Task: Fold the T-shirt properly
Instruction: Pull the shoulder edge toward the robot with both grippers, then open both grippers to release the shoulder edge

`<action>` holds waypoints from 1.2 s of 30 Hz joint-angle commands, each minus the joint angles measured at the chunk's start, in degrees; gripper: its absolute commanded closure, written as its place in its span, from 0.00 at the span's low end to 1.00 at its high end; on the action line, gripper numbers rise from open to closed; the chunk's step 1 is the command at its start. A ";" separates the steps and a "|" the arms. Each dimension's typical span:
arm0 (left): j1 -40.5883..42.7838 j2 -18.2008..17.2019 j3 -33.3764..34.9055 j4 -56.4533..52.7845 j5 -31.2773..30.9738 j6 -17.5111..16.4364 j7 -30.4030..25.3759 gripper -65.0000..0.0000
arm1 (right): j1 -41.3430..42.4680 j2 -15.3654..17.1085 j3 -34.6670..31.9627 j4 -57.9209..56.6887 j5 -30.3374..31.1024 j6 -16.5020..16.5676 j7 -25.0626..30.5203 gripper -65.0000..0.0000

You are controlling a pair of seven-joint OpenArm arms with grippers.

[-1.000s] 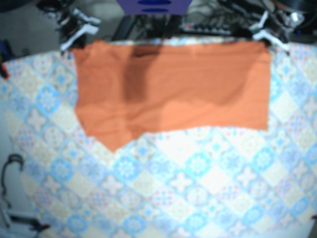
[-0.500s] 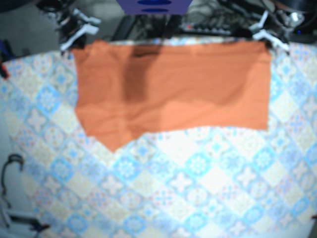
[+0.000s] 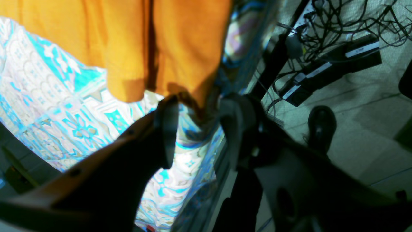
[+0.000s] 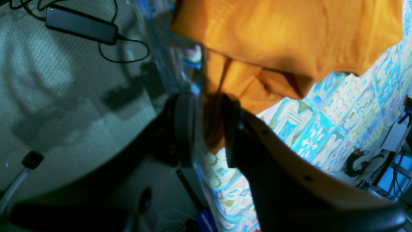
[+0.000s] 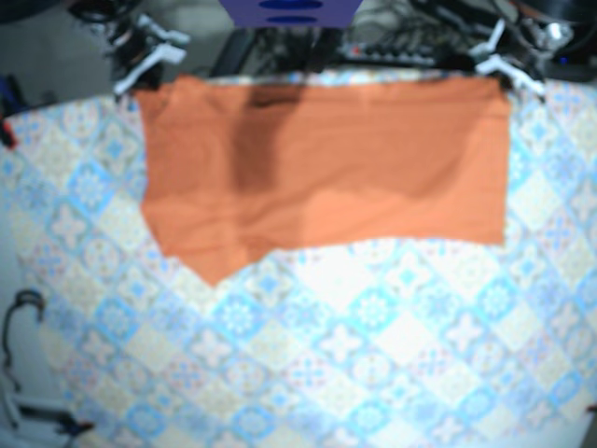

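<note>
On the left gripper the fingers stand well apart. The patterned tablecloth shows in the gap, and only the tip of a T-shirt corner hangs between their ends, with neither pad pressing it. On the right gripper the fingers leave a narrower gap that a bunched fold of the orange cloth nearly fills; whether they clamp it cannot be told.

Beyond the left gripper, toward 1 to 3 o'clock in its wrist view, the table edge drops to a floor with black power strips and tangled cables. In the right wrist view a black adapter with its cord lies on the floor at 10 o'clock.

From above, the T-shirt lies flat along the table's 12 o'clock edge, its long axis running from 9 to 3 o'clock. One pointed flap reaches toward 7 o'clock. The right gripper sits at the shirt's 10 o'clock corner and the left at its 2 o'clock corner, both just off the table edge
</note>
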 commanded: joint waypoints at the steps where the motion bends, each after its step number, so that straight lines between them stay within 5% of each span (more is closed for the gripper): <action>1: 0.64 -0.82 -0.45 0.42 -0.02 0.65 -0.23 0.61 | -0.47 0.55 0.25 0.51 0.34 -0.76 0.08 0.77; 10: 0.73 -0.73 -0.45 0.50 -0.02 0.65 -0.23 0.61 | -1.61 0.55 0.33 0.95 0.34 -0.84 -0.09 0.67; 24: 0.90 -0.82 -0.98 3.14 -0.11 0.74 -0.23 0.61 | -5.83 0.55 4.91 5.08 0.43 -0.93 0.35 0.68; 36: 10.40 -1.00 -15.66 16.33 -7.05 0.47 -0.23 0.62 | -10.93 0.55 10.09 11.76 0.43 -0.93 0.44 0.68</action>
